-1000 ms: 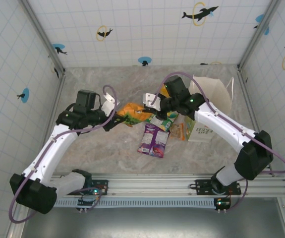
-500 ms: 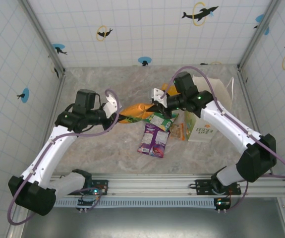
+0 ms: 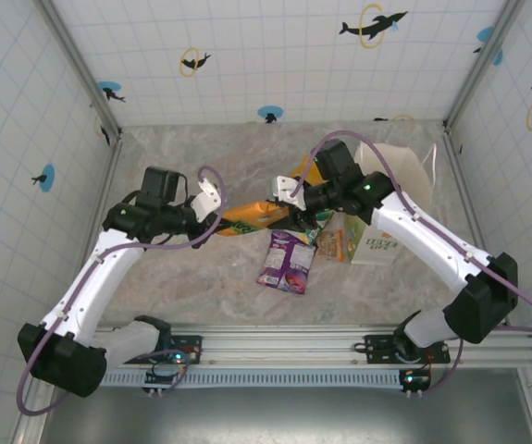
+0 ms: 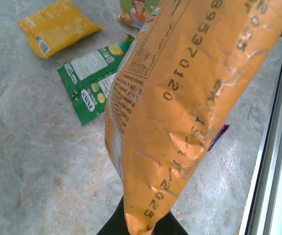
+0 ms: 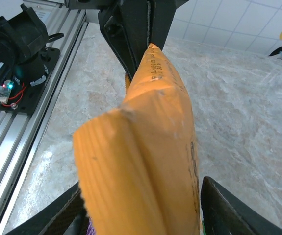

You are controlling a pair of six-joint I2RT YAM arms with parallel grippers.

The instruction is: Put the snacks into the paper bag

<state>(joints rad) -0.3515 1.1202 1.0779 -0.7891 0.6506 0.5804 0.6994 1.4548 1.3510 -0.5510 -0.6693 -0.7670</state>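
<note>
Where the orange packet is, top view: up off the table, between my two arms, its long way running left to right.
My left gripper, top view: at the packet's left end.
My right gripper, top view: at the packet's right end.
My goal, the paper bag, top view: on the right, past the right gripper, so my right arm is much nearer to it.
Left wrist view: the left gripper is pinched on the low tip of the orange packet. A yellow packet and a green packet lie on the table below.
Right wrist view: the right gripper's fingers stand one on each side of the packet's near end. They do not squeeze it yet. The left gripper pinches the far end.
Next move, my guess: the packet must go right to the bag, so the right arm should carry it.
</note>
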